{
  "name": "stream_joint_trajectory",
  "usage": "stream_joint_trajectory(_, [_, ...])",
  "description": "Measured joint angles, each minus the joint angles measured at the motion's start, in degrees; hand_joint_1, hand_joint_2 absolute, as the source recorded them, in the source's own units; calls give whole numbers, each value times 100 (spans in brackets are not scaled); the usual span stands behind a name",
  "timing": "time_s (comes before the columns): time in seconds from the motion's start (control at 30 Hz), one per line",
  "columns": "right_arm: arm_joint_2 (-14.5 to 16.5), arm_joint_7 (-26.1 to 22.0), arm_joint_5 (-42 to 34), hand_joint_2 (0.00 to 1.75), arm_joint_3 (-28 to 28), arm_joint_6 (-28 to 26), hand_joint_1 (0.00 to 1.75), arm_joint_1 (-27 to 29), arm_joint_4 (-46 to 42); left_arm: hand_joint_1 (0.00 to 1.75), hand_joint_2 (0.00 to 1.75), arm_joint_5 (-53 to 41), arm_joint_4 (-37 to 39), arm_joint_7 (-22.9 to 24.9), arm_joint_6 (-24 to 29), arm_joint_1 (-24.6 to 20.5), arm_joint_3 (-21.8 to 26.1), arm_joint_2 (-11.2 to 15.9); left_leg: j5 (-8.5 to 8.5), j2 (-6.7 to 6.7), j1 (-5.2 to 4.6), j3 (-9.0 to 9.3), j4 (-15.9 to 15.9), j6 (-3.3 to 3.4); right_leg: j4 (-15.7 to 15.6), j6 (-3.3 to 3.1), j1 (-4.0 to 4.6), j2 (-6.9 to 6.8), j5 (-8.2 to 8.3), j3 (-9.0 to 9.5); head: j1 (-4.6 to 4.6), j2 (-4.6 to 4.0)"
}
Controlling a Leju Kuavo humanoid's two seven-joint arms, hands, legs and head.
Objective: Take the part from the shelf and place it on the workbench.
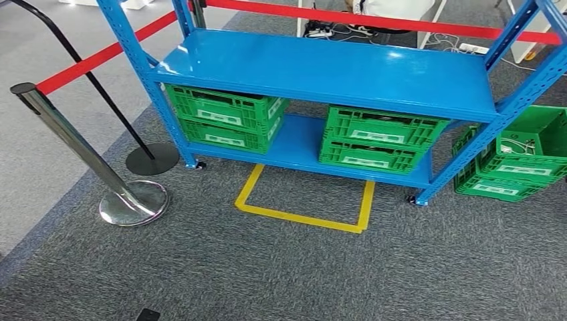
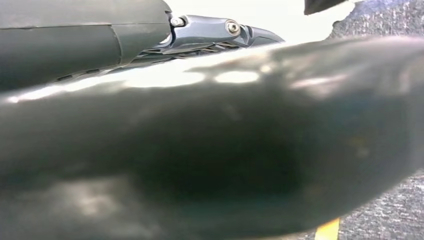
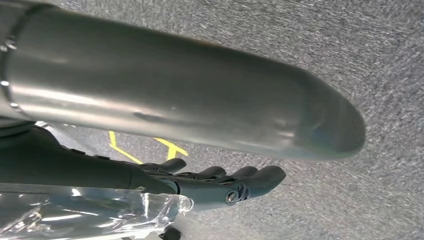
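Fingers (image 3: 240, 177) of right hand (image 3: 215, 182) extended, holding nothing, left hand's (image 2: 210, 37) grip unclear, blue shelf (image 1: 321, 67) ahead, grey carpet (image 1: 267, 267) between.

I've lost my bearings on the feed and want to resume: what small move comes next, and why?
Probably step forward toward the yellow floor marking in front of the blue metal shelf. The green plastic crates on its lower level look beyond reach from here, and the right hand hangs over grey carpet holding nothing, fingers extended. Which crate holds the part cannot be told.
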Motion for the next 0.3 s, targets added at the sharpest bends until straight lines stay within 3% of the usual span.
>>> stream_joint_trajectory(0.3, [-17,-41,-51,0,-34,31,0,-18,117,0,0,30,46,-10,-43,-1,8,25,-6,0,-4,1,3,28,-18,45,-6,0,13,6,-3,0])
